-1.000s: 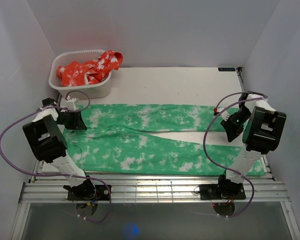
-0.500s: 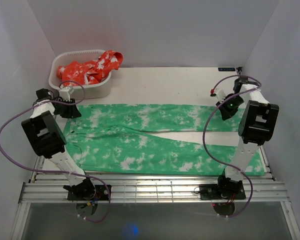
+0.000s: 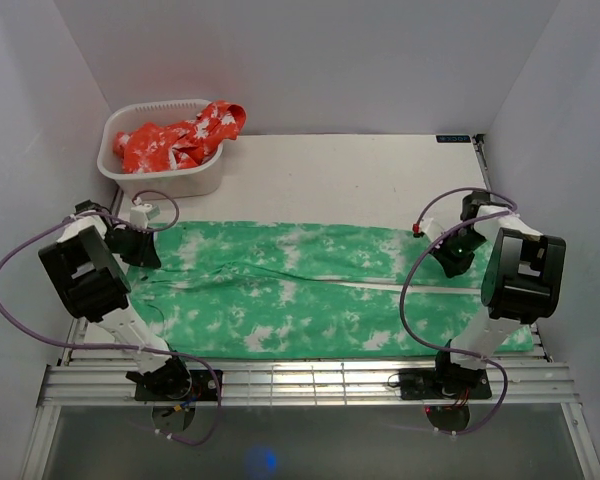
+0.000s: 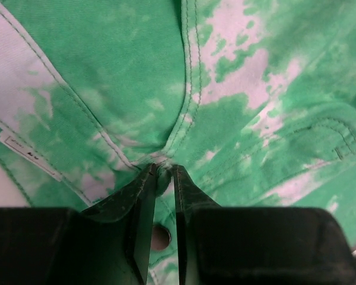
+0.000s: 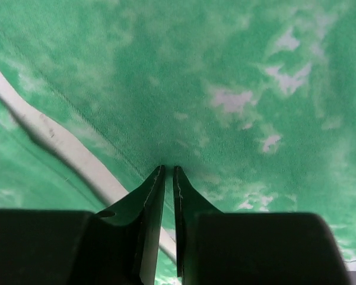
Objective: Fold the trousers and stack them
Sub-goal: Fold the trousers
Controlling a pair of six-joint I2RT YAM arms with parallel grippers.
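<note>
Part open on trousers (image 3: 310,295), left hand (image 4: 164,173), right hand (image 5: 168,171) shut empty

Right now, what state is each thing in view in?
trousers, spread out full length, unfolded, legs side by side.
left hand, part open on the trousers at a seam.
right hand, shut on nothing, tips against the trouser leg.
basket, upright, holding cloth.
red cloth, crumpled in the basket, one end over the rim.
</note>
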